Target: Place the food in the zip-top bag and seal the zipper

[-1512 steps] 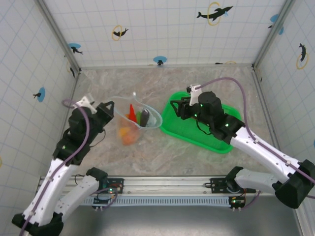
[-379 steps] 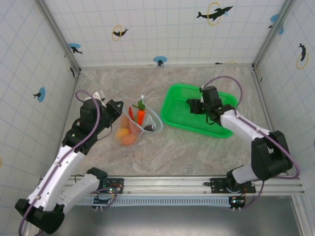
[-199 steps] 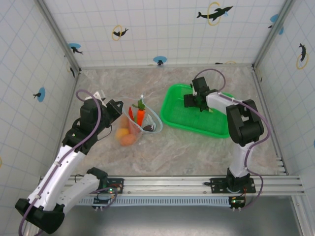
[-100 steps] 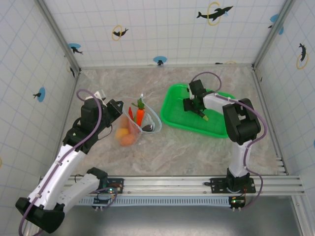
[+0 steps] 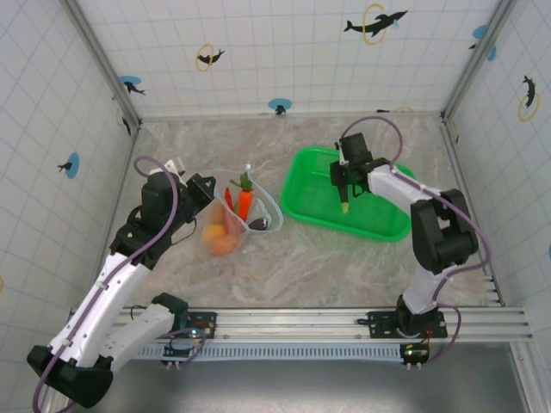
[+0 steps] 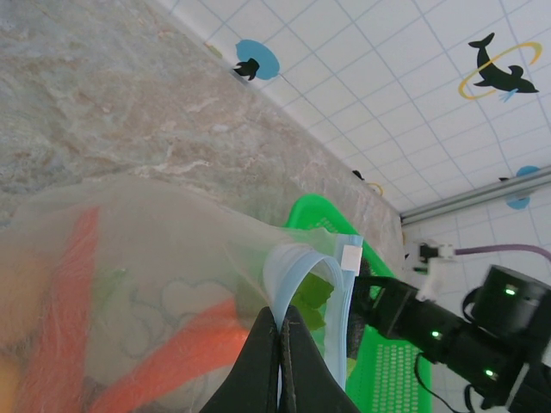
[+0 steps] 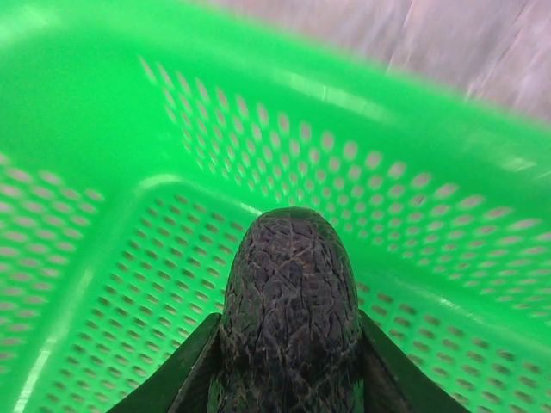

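Right pincer (image 7: 290, 370) was closed on dark, crackle-skinned food piece (image 7: 290, 284) over green basket (image 7: 129, 129), far right. Looked light, hard, rounded, likely slippery: best gripped at widest middle. Left pincer (image 6: 280, 331) was pinched shut on floppy bag (image 6: 172, 284) rim, left-centre on surface (image 5: 284, 267).

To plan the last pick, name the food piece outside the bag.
The dark green crackle-skinned piece in the right hand, over the green basket; carrot, chili and orange fruits sit inside the bag.
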